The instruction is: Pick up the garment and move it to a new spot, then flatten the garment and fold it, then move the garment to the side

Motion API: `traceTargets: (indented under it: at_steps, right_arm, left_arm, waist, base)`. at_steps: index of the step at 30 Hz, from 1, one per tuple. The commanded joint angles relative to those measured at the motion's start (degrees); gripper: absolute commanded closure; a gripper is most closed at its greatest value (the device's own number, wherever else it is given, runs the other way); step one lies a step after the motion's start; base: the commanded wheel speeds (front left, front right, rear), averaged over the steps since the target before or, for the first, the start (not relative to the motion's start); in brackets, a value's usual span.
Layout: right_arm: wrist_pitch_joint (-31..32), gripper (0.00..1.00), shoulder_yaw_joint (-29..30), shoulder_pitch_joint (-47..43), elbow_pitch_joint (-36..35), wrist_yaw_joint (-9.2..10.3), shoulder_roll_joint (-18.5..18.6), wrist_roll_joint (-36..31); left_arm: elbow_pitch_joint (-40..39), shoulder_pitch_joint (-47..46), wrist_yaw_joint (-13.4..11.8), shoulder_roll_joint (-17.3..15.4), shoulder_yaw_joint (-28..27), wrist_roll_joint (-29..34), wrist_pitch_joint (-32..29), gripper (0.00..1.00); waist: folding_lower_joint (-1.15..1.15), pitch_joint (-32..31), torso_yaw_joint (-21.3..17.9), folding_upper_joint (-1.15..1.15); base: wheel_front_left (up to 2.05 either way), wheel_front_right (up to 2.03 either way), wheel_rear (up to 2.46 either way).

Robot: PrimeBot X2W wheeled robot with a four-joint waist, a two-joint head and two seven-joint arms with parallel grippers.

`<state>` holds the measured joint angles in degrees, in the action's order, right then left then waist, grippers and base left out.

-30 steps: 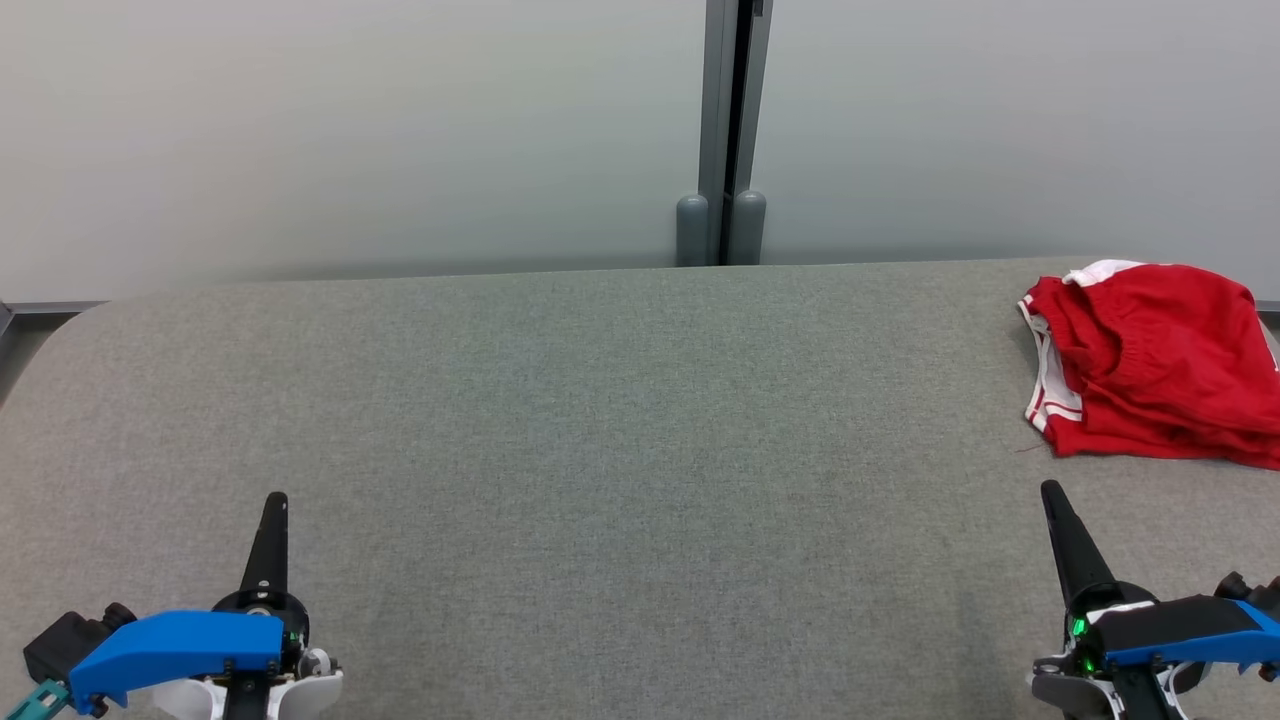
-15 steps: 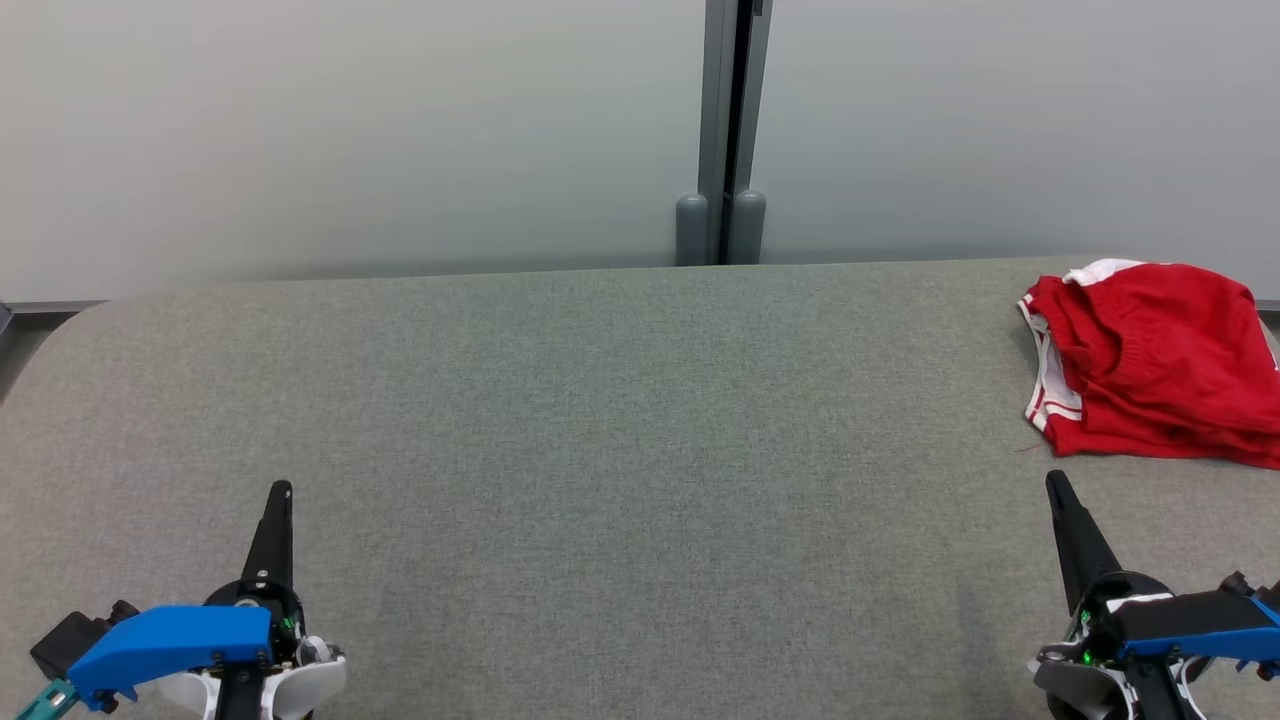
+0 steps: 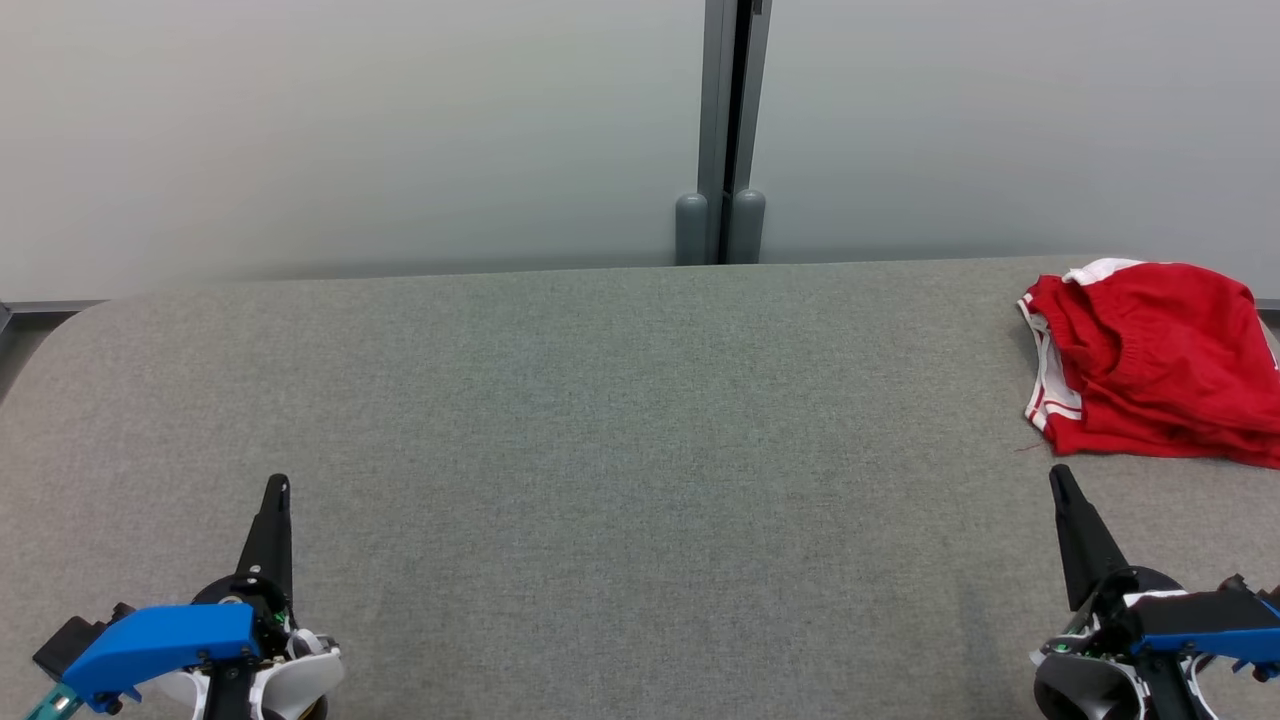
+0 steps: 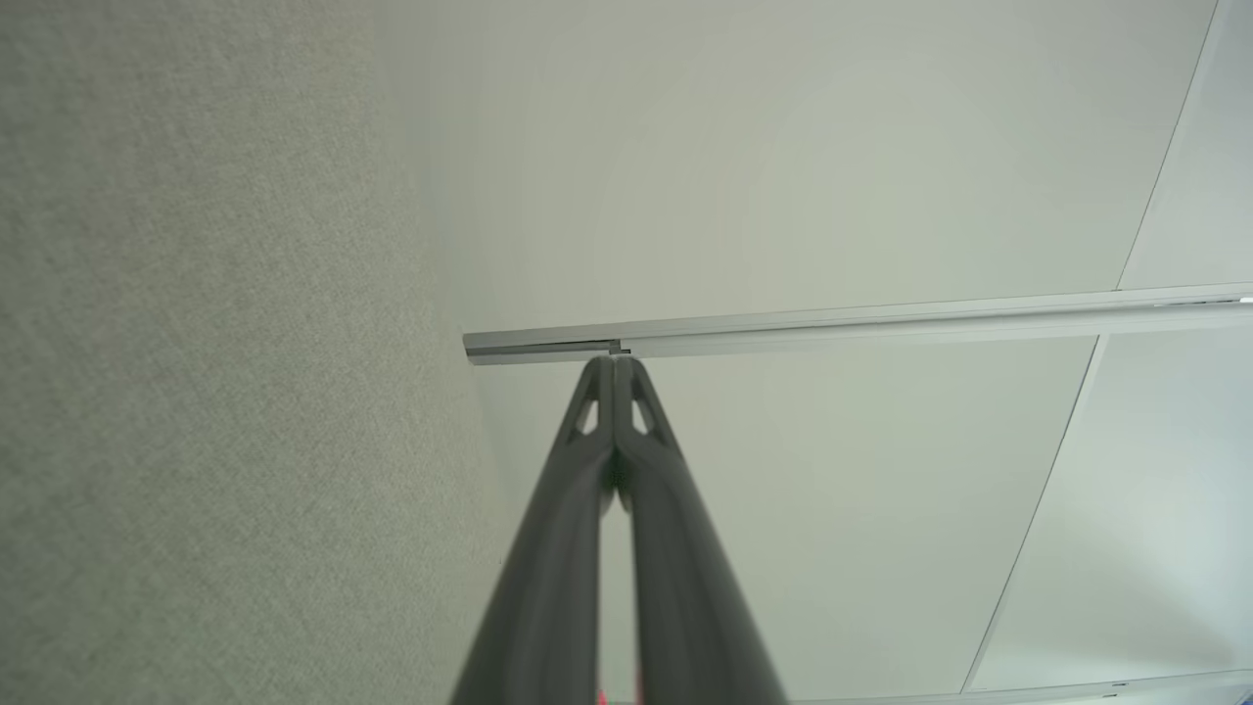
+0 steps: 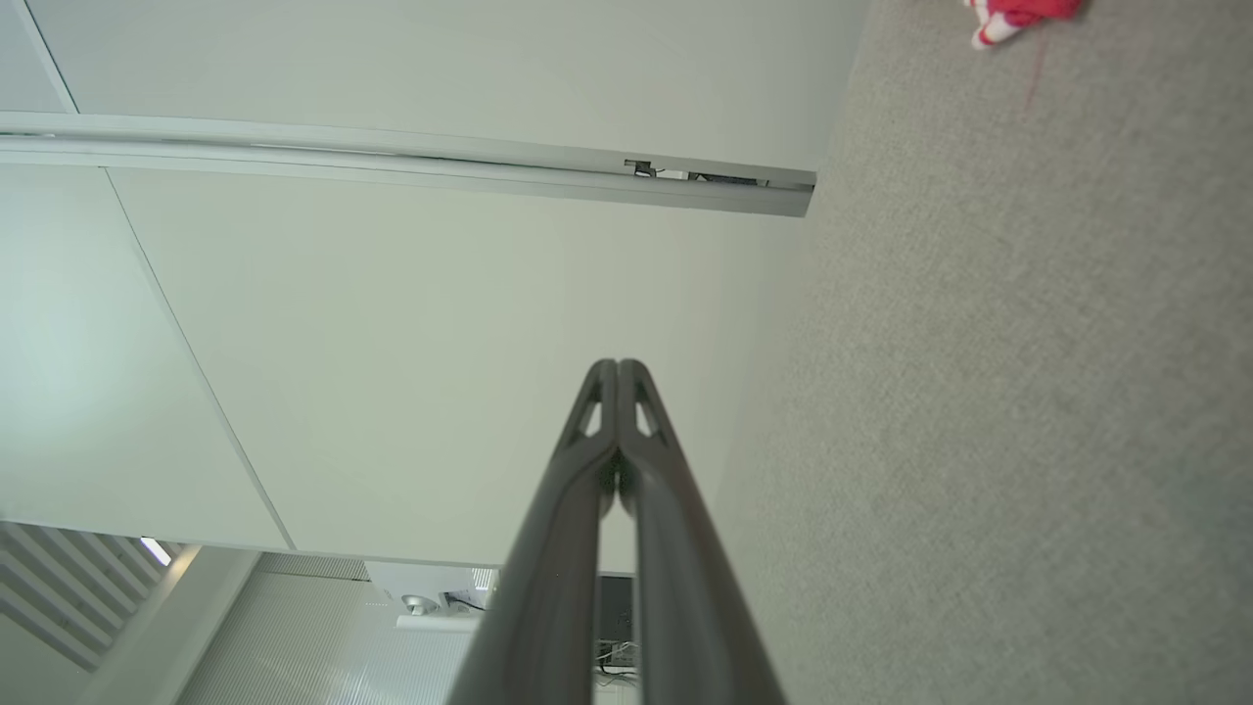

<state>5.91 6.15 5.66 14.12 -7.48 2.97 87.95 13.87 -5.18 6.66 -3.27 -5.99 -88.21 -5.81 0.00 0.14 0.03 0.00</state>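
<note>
A broad table (image 3: pixel 640 450) covered in grey-green woven cloth, with rounded far corners, spans the head view from 9 o'clock to 3 o'clock. Its near edge is cut off by the bottom of the picture. Behind it, from 10 o'clock to 2 o'clock, stand smooth, pale, matte wall panels (image 3: pixel 350 130). They are joined at 12 o'clock by a narrow grey post (image 3: pixel 730 120) with two rounded caps at its foot.

The garment (image 3: pixel 1150 365) is a pair of bright red shorts in soft fabric, with white striped trim and a gathered waistband. It lies in a crumpled heap on the table at 3 o'clock, near the far edge. Its right side runs off the picture, so its full shape cannot be made out. In the right wrist view a red-and-white corner of it (image 5: pixel 1018 15) pokes in at 1 o'clock, cut off by the top edge.

The left gripper (image 3: pixel 277 485) sits at 7 o'clock, its two dark fingers pressed together into one tapering spike that holds nothing. Its blue housing and white shell are partly cut off below. The left wrist view (image 4: pixel 614 364) shows the tips meeting. The right gripper (image 3: pixel 1057 472) sits at 5 o'clock, likewise closed on nothing (image 5: pixel 618 367). Its tip is near the garment's front hem but apart from it.

A thin red thread (image 3: pixel 1030 448) lies on the cloth just beside the hem.
</note>
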Motion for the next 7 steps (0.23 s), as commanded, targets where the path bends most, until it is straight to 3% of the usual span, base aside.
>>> traceTargets:
  at_steps: [1, 7]
  right_arm:
    - [0.2, 1.00, 0.3, 0.7, -0.2, -0.02, -0.1, 1.2]
    - [0.6, 1.00, 0.5, 0.9, -0.2, -0.02, -0.1, 3.6]
  left_arm:
    - [0.0, -1.2, 0.7, 0.1, -0.2, -1.2, -0.3, 1.00]
    - [0.2, -1.2, 1.0, 0.4, -0.5, -3.3, -0.7, 1.00]
  waist:
    - [0.00, 0.0, 0.0, 0.00]
    - [0.00, 0.0, 0.0, 0.00]
  base:
    - [0.00, 0.00, 0.00]
    - [0.00, 0.00, 0.00]
